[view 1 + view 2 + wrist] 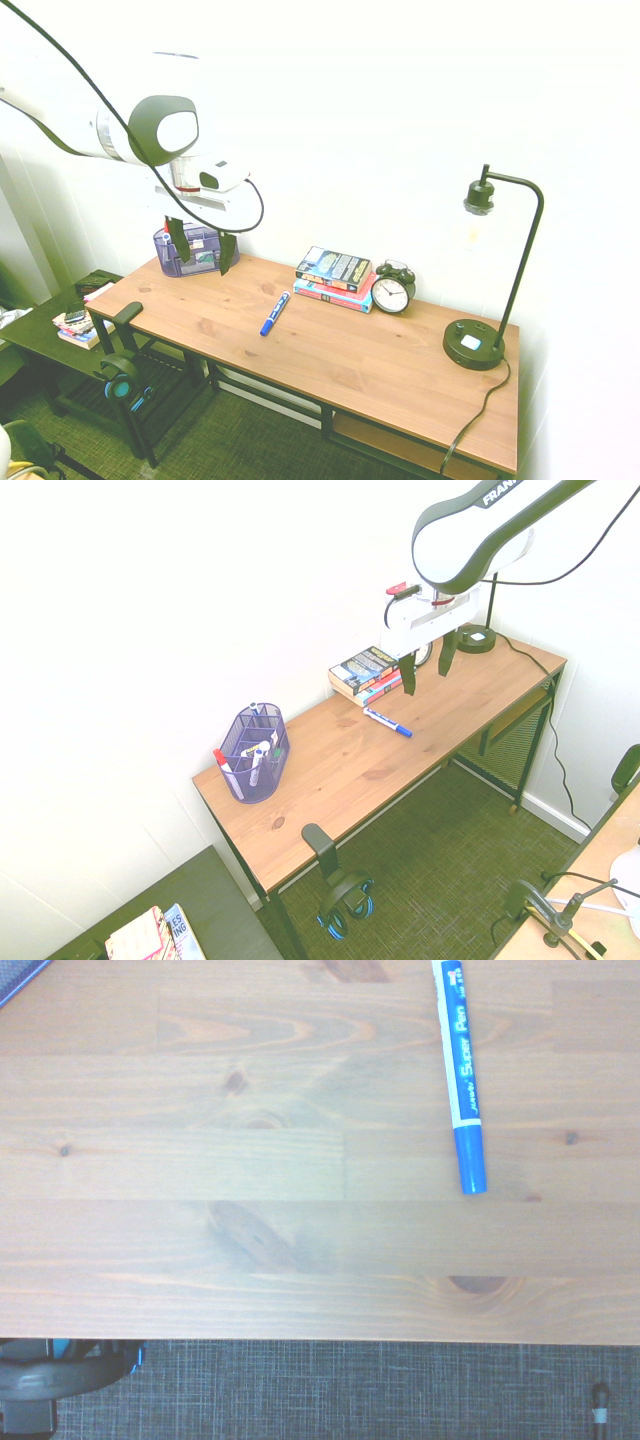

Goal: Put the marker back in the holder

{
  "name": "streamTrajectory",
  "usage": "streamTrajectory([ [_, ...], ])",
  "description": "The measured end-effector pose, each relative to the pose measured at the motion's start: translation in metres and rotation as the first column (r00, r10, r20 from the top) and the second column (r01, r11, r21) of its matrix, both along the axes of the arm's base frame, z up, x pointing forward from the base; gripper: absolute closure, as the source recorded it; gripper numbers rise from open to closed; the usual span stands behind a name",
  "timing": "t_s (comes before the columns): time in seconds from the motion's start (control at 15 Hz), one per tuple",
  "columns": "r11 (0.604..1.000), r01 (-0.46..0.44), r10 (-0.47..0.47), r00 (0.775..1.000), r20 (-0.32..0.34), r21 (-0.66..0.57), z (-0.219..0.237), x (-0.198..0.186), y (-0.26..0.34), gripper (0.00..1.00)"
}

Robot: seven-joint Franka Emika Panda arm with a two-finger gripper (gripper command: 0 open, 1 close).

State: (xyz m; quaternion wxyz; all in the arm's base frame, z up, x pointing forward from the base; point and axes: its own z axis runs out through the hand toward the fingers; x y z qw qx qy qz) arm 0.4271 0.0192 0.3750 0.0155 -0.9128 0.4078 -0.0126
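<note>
In the first exterior view, the end effector is open and empty at upper left, above the counter. The blue marker lies near frame centre, just beside stacked books. The purple mesh organizer holds pens at left; an alarm clock and desk lamp stand right.

The blue marker lies on the wooden desk, near stacked books.

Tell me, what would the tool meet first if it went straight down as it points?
The wooden desktop; the tool hangs well above it, and how near the blue marker it would land is unclear.
</note>
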Motion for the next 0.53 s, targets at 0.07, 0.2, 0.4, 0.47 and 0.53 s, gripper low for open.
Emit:
streamTrajectory([
  [0.07,1.0,0.0,0.0,1.0,-0.001,0.0,0.0,0.0,0.0,0.0],
  [0.2,1.0,-0.022,0.022,0.999,0.039,-0.013,0.0,0.006,0.003,0.0],
  [0.4,0.996,-0.066,0.072,0.992,0.101,-0.058,-0.021,0.03,0.01,0.0],
  [0.47,0.995,-0.072,0.079,0.991,0.107,-0.073,-0.033,0.04,0.008,0.0],
  [0.53,0.994,-0.074,0.084,0.99,0.113,-0.086,-0.046,0.048,0.003,0.0],
])
